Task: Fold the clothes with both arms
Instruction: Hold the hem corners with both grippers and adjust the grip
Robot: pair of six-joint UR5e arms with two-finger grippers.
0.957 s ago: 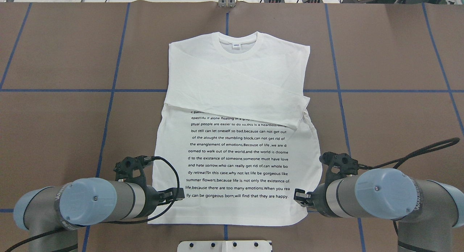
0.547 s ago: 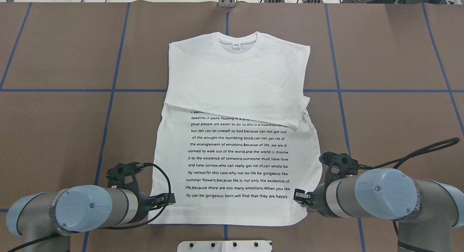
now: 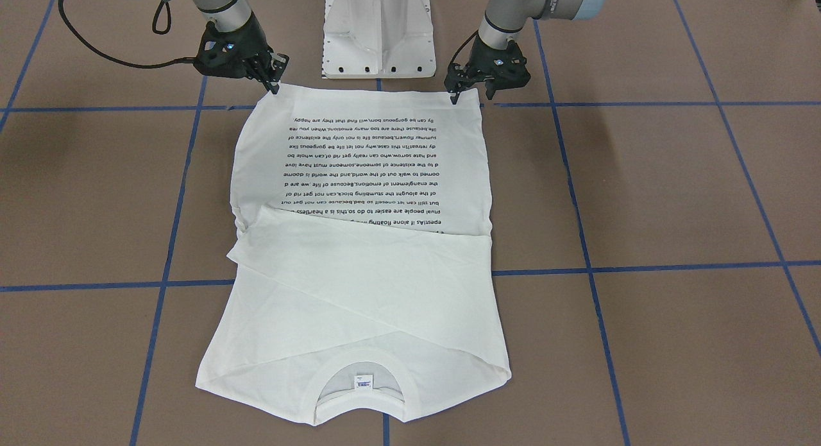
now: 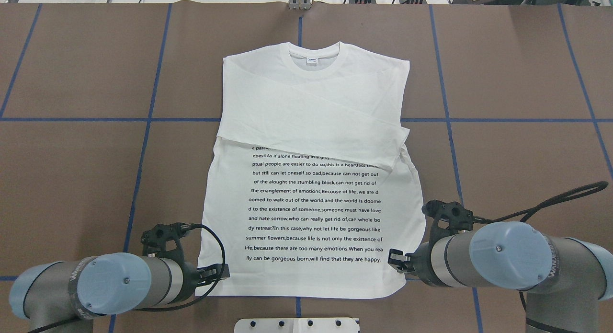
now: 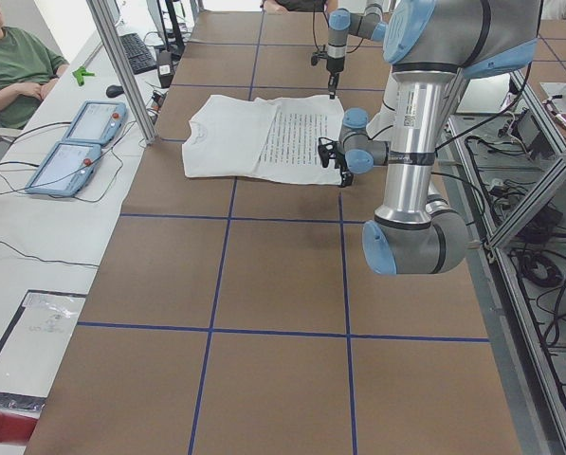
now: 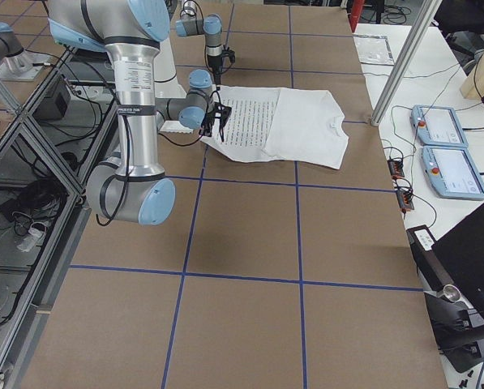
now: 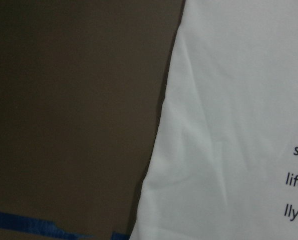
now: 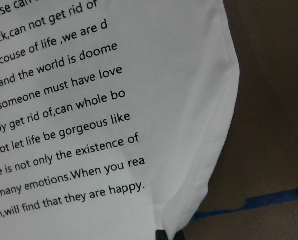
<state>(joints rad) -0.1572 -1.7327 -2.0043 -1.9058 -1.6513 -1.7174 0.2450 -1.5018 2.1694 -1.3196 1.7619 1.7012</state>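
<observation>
The white long-sleeved T-shirt [image 4: 311, 108] lies flat on the brown table, collar [image 4: 313, 52] at the far side. Its sleeves are folded across the chest, and the black text block [image 4: 313, 208] faces up. My left gripper [image 4: 221, 271] hangs at the hem's left corner; in the front-facing view the left gripper [image 3: 473, 94] has its fingers spread, open. My right gripper [image 4: 393, 262] sits at the hem's right corner. In the front-facing view the right gripper [image 3: 274, 80] is pinched on the cloth. The right wrist view shows the shirt [image 8: 114, 75] ridged toward a dark fingertip at the bottom edge.
The white pedestal base [image 3: 378, 29] stands just behind the hem. Blue tape lines [image 4: 143, 120] cross the table. A metal post [image 4: 299, 0] stands at the far edge. A seated person [image 5: 17, 66] and two control tablets [image 5: 74, 142] are beyond the far side.
My left gripper has drawn back toward the robot and outward, from over the hem's edge to its left corner. The right arm and the shirt have not moved.
</observation>
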